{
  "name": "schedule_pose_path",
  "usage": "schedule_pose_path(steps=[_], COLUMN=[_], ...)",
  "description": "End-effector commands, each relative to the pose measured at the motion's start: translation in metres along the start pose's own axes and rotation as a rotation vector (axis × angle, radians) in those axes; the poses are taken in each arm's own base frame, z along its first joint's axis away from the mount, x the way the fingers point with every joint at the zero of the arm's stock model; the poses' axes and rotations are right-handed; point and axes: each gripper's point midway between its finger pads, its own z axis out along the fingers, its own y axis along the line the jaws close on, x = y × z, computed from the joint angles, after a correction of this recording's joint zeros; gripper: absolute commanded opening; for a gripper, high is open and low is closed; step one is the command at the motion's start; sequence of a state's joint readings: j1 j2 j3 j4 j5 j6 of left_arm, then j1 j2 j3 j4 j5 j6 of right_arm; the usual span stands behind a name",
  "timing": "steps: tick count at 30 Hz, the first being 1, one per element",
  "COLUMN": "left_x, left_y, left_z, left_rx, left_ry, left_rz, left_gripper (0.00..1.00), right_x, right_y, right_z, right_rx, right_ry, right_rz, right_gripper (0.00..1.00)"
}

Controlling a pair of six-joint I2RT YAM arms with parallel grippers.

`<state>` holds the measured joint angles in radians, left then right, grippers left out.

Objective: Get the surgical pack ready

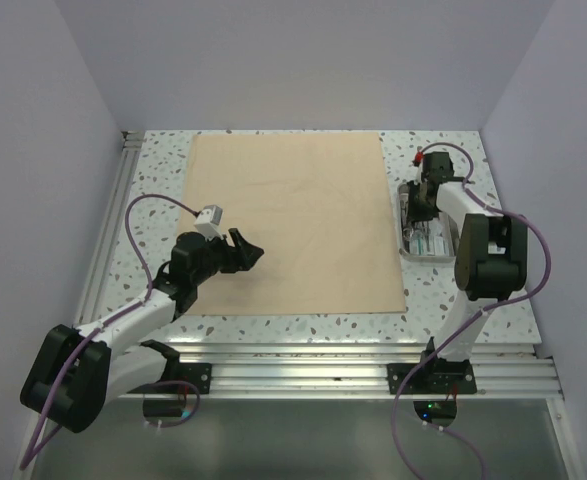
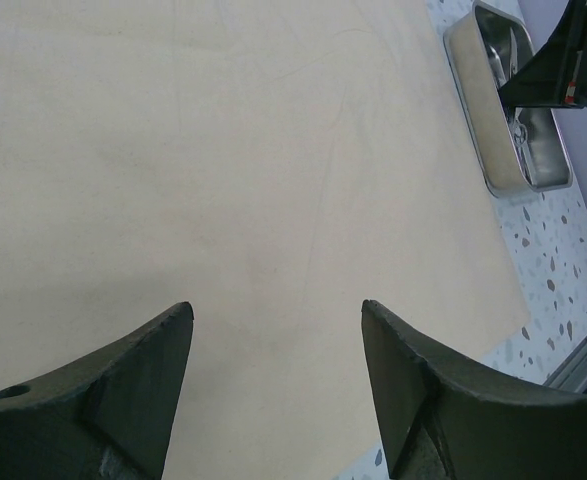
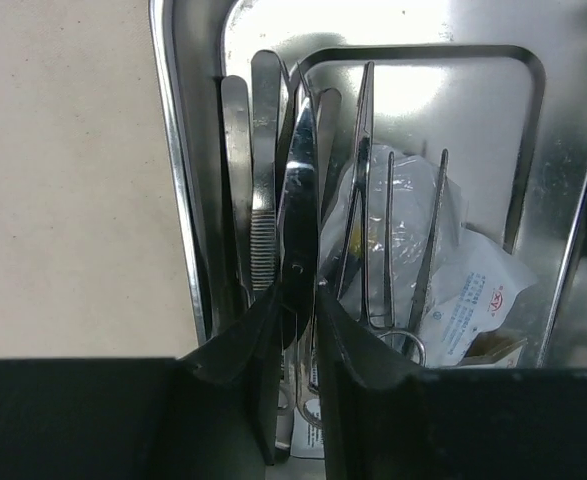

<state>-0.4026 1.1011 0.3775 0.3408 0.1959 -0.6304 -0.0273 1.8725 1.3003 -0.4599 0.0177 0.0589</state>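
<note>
Top view: the tan cloth sheet [image 1: 293, 225] is spread flat on the table [image 1: 153, 180], with its long axis running away from the arm bases. The steel tray [image 1: 410, 248] sits just beside the sheet's right edge, also lengthwise near-to-far. The right end effector [image 1: 421, 200] is down in the tray. The left end effector [image 1: 250, 247] hovers over the sheet's near-left part, well apart from the tray. The right arm is clearly nearer the instruments.

Left wrist view: the fingers [image 2: 143, 390] are spread wide with nothing between them, so this end effector is released. Bare cloth lies below. The tray is at upper right, with part of the right arm over it.

Right wrist view: the fingers [image 3: 243, 350] are slightly open and parting around what looks like the scissors [image 3: 298, 190], blades closed, so this one is not grasping. The scissors' long axis runs straight away from the wrist along the tray's length, tip toward the far end. Flat forceps [image 3: 238, 170] lie parallel just left of the scissors, against the tray wall. Ring-handled clamps [image 3: 388, 250] and clear packets [image 3: 413, 200] lie to the right, along with a printed white packet [image 3: 473, 300]. Cloth shows left of the tray wall.

Judgement: this is likely the step of picking the scissors out to lay them on the sheet. The task is at an early stage, since the sheet is unfolded and all the items are in the tray. The coming move needs a grasp, a straight lift and then a carry left, because the sheet lies left of the right end effector. The risk is that the closely packed forceps or clamps snag and drag along.
</note>
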Motion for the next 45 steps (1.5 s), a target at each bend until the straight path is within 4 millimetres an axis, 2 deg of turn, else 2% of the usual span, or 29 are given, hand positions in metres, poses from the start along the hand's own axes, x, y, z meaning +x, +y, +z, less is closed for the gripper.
schedule_pose_path(steps=[1, 4, 8, 10, 13, 16, 19, 22, 27, 29, 34, 41, 45], left_x=[-0.011, -0.01, -0.011, -0.01, -0.012, -0.012, -0.012, -0.011, -0.011, -0.009, -0.009, -0.008, -0.006], left_y=[-0.005, -0.004, -0.004, -0.003, -0.004, -0.005, -0.005, -0.006, -0.007, -0.007, -0.007, -0.008, -0.008], left_z=[0.0, 0.0, 0.0, 0.0, 0.0, 0.0, -0.001, -0.001, -0.001, -0.001, -0.001, -0.001, -0.001], left_rx=[0.019, 0.015, 0.012, 0.009, 0.012, 0.013, 0.012, 0.014, 0.015, 0.016, 0.013, 0.019, 0.021], left_ry=[-0.049, -0.048, -0.052, -0.05, -0.054, -0.056, -0.057, -0.055, -0.061, -0.059, -0.055, -0.053, -0.048], left_rz=[0.049, 0.051, 0.052, 0.051, 0.052, 0.051, 0.049, 0.051, 0.048, 0.049, 0.05, 0.048, 0.047], left_gripper=[0.72, 0.72, 0.72, 0.71, 0.71, 0.71, 0.71, 0.71, 0.7, 0.7, 0.71, 0.71, 0.71], right_x=[-0.019, -0.019, -0.024, -0.032, -0.043, -0.047, -0.047, -0.042, -0.035, -0.037, -0.037, -0.031, -0.019], right_y=[-0.005, -0.007, -0.006, -0.008, -0.02, -0.046, -0.06, -0.077, -0.091, -0.098, -0.112, -0.126, -0.123], right_z=[-0.007, -0.008, -0.019, -0.031, -0.049, -0.059, -0.06, -0.057, -0.047, -0.048, -0.04, -0.021, -0.004], right_rx=[0.028, 0.037, 0.027, 0.028, 0.048, 0.108, 0.138, 0.167, 0.188, 0.202, 0.229, 0.277, 0.264], right_ry=[-0.036, -0.04, -0.075, -0.118, -0.169, -0.19, -0.181, -0.155, -0.13, -0.141, -0.122, -0.067, -0.008], right_rz=[-0.021, -0.017, 0.021, 0.049, 0.1, 0.172, 0.214, 0.259, 0.295, 0.305, 0.316, 0.3, 0.292], right_gripper=[0.24, 0.37, 0.38, 0.38, 0.39, 0.39, 0.39, 0.4, 0.42, 0.48, 0.51, 0.53, 0.53])
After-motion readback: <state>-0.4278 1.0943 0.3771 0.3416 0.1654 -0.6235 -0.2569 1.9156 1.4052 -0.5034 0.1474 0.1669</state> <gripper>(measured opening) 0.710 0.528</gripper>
